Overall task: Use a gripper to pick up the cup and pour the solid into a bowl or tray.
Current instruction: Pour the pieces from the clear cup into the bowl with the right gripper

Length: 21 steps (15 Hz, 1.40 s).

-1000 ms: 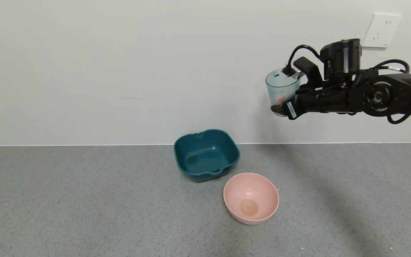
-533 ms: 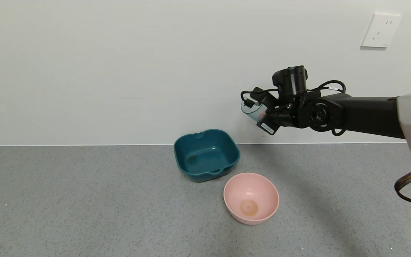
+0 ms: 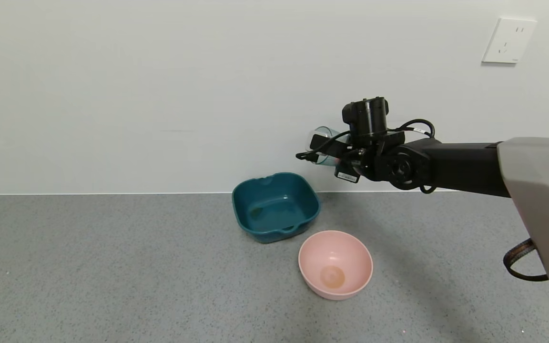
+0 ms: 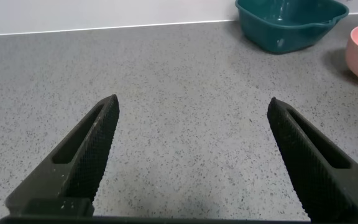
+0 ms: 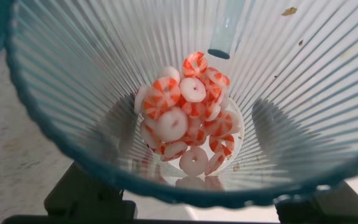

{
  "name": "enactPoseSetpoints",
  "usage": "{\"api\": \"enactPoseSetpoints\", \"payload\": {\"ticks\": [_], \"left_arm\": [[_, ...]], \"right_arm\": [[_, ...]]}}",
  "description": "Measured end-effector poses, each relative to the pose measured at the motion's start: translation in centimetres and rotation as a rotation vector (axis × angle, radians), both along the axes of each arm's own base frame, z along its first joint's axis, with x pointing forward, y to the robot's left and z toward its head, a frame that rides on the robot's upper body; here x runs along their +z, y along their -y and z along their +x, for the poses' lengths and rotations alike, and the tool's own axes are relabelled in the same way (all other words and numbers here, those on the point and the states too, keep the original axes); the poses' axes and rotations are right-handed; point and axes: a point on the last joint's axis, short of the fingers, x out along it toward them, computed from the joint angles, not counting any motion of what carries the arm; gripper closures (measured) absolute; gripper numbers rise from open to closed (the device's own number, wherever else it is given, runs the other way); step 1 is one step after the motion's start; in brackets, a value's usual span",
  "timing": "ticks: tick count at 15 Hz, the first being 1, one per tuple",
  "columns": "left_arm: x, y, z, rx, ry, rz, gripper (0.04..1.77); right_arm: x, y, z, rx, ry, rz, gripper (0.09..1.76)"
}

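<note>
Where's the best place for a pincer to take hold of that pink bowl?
The pink bowl sits upright and open on the counter, its wall round and sloping. Best to come from above and pinch the rim, probably on the side away from the teal basin.

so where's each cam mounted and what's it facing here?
Head: on the robot's head, looking down at the counter; right gripper holds the cup tilted near the teal basin.
Left wrist: on the left arm, low over the counter; left gripper open.
Right wrist: looks into the cup at the solid.
Shared: head and left wrist both show basin and pink bowl.
</note>
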Motion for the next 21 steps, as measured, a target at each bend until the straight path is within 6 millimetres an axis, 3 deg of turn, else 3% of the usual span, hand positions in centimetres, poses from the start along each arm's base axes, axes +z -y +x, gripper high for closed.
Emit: {"api": "enactPoseSetpoints", "payload": {"ticks": [5, 13, 21], "left_arm": [[0.0, 0.0, 0.0, 0.0, 0.0, 0.0, 0.09], [0.0, 0.0, 0.0, 0.0, 0.0, 0.0, 0.09], [0.0, 0.0, 0.0, 0.0, 0.0, 0.0, 0.09]], "right_arm": [[0.2, -2.0, -0.1, 0.052, 0.134, -0.234, 0.56], [-0.6, -5.1, -1.2, 0.075, 0.196, -0.509, 0.56], [-1.7, -6.2, -0.7, 0.133, 0.269, -0.812, 0.56]]}}
